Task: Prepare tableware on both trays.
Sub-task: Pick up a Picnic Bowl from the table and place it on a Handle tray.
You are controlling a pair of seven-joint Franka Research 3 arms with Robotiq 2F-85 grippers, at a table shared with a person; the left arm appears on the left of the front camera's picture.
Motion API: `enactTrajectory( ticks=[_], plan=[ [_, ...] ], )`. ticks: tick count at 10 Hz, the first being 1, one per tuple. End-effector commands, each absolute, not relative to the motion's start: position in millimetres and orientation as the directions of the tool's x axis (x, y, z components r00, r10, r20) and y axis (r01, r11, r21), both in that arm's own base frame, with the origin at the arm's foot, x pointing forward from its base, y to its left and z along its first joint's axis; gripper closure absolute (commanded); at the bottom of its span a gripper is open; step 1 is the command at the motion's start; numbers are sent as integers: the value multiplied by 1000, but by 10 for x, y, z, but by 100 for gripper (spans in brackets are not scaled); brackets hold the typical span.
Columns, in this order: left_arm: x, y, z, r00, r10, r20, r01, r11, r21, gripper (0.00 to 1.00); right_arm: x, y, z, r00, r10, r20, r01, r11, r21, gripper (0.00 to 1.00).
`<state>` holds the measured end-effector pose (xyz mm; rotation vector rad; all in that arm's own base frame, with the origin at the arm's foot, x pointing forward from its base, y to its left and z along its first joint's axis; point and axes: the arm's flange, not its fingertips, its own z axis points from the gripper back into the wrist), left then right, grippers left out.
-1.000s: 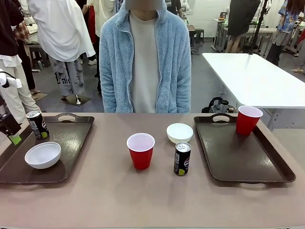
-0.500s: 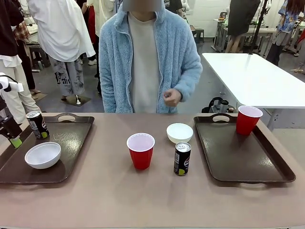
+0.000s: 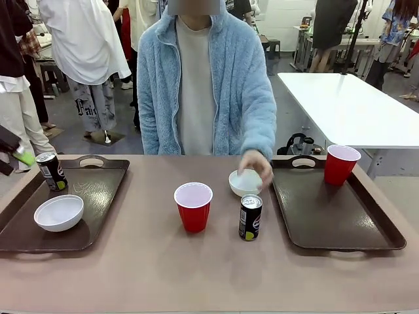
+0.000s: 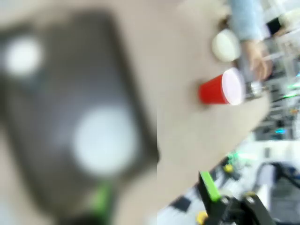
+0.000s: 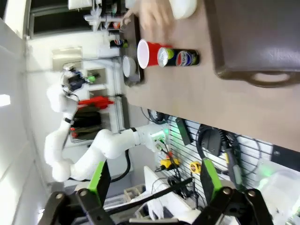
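A person in a pale blue fleece jacket reaches over the tan surface (image 3: pixel 163 268). The person's hand (image 3: pixel 256 167), at waist height half a second ago, is now in the air beside the small round white bowl (image 3: pixel 243 183) in the middle. The robot's left hand (image 3: pixel 18 156) has lifted away from the left dark brown plastic tray (image 3: pixel 98 190), which already carries a slim black drink can (image 3: pixel 50 171) and a second white bowl (image 3: pixel 59 212). Its green pads (image 4: pixel 209 186) stand apart, holding nothing. The right hand (image 5: pixel 154 180), likewise spread and empty, sits back from the right brown tray (image 3: pixel 327 216), which holds one red plastic cup (image 3: pixel 341 164). A second red cup (image 3: pixel 194 206) and a second black can (image 3: pixel 250 217) wait between the trays, well apart from both robot hands. The middle bowl looks bound for the right tray.
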<state>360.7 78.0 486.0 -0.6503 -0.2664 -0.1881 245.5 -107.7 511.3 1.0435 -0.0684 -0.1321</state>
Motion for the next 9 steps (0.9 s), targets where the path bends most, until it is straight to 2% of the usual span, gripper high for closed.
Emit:
enactTrajectory(
  ticks=[1,2,5,7,9],
  plan=[
    [3575,1327,4705,949,-14,315,279,498,-821,8,2856,-697,5367,991,-132,-31,107,625,773,0],
    [3510,1606,4636,940,59,336,285,405,-869,8,3068,-460,5493,991,-130,-39,118,676,727,0],
    [3277,2044,4244,925,184,332,275,278,-920,8,3473,99,5432,989,-144,-20,133,846,517,0],
    [3199,2150,4132,925,196,326,274,252,-928,8,3605,485,5256,995,-99,7,87,901,425,0],
    [3130,2156,4100,918,212,335,281,249,-927,8,3646,806,5095,998,-53,19,42,919,392,0]
  ],
)
